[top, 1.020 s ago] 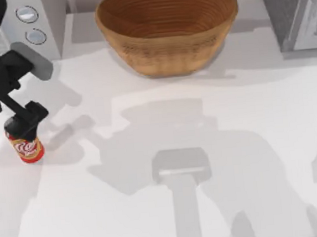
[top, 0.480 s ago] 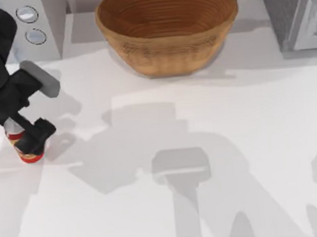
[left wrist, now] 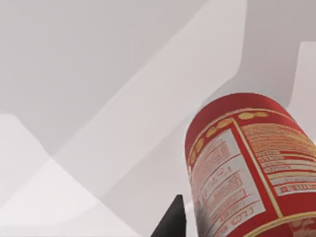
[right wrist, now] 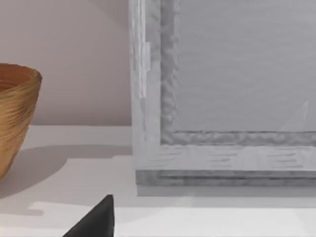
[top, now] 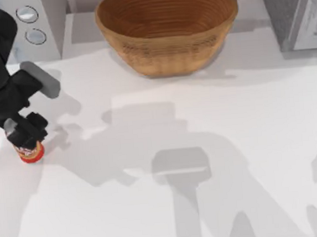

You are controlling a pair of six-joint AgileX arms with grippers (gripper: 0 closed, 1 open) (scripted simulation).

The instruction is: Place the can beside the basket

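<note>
Our left gripper sits directly over the can at the left edge of the table, with the jaws closed on the can's upper part. In the top view the dark fingers cover the can's lid and most of its body; the red and orange lower part protrudes below them. In the left wrist view the can appears close up, red with a printed label panel, beside one dark fingertip.

The can's long axis runs near vertical, top end toward the gripper. We cannot tell whether its base touches the table.

The basket stands at the far middle of the table, well apart from the can, opening upward. A pale appliance with two round dials stands at the far left, near the left arm. A grey framed box occupies the far right corner. The table surface between can and basket is bare.

In the right wrist view we see the basket's rim, the framed box and one dark fingertip; we cannot tell the state of the right jaws.
</note>
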